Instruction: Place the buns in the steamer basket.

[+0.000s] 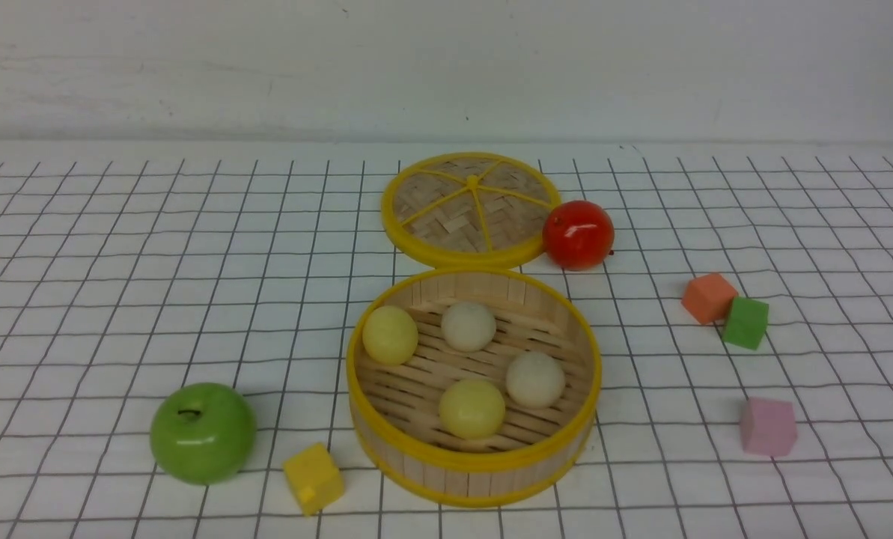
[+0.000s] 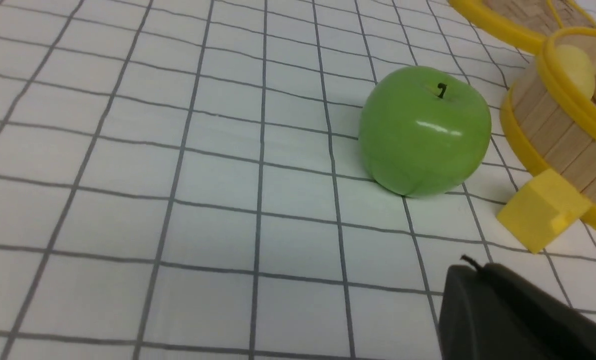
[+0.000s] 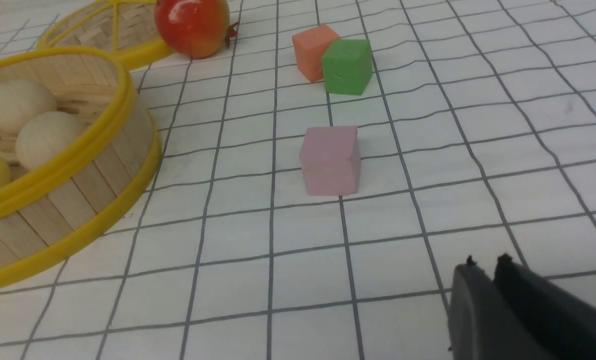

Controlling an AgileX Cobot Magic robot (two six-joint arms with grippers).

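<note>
Front overview; low wrist views flanking steamer basket

White gridded table carrying the objects — steamer basket sitting near the front centre, its lid lying flat behind it, red pomegranate touching the lid. Green apple and yellow cube resting front left; orange cube and green cube touching at right — pink cube sitting nearer.

Green apple beside yellow cube; red pomegranate touching lid.
</note>
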